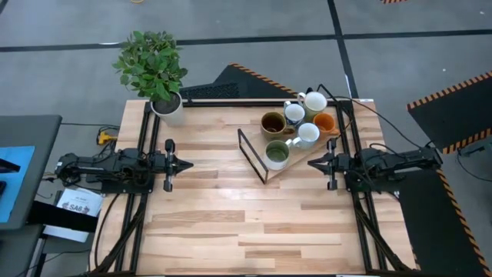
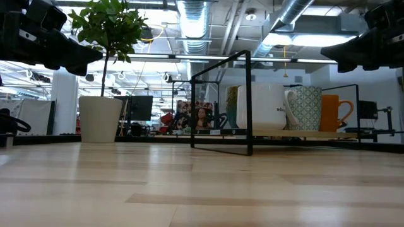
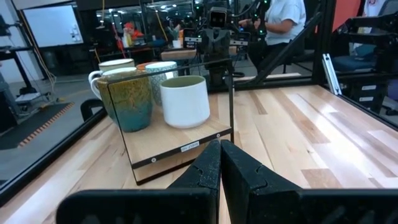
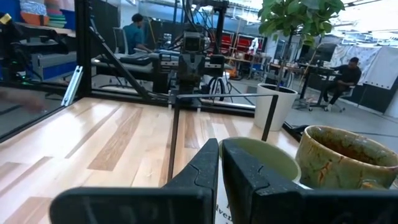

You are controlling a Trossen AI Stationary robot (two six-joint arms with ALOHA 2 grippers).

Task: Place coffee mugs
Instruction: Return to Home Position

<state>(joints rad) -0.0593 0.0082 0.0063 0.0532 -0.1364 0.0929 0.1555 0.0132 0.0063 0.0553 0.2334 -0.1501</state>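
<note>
Six coffee mugs stand close together on a wooden board [image 1: 301, 158] with a black wire frame, at the table's far right. They are a brown mug [image 1: 273, 123], a pale mug with green inside [image 1: 277, 155], a white mug [image 1: 307, 135], an orange mug [image 1: 325, 123], a blue-patterned mug [image 1: 294, 113] and a cream mug [image 1: 314, 101]. My left gripper [image 1: 188, 163] is shut and hovers left of the board, pointing at it. My right gripper [image 1: 311, 162] is shut, just right of the pale mug [image 4: 261, 158] and beside the board's near edge. It touches nothing.
A white pot with a green plant [image 1: 167, 108] stands at the table's far left corner. The black wire frame [image 1: 252, 156] rises on the board's left side. Bare wooden table top [image 1: 231, 223] stretches across the middle and near side. People sit in the room beyond.
</note>
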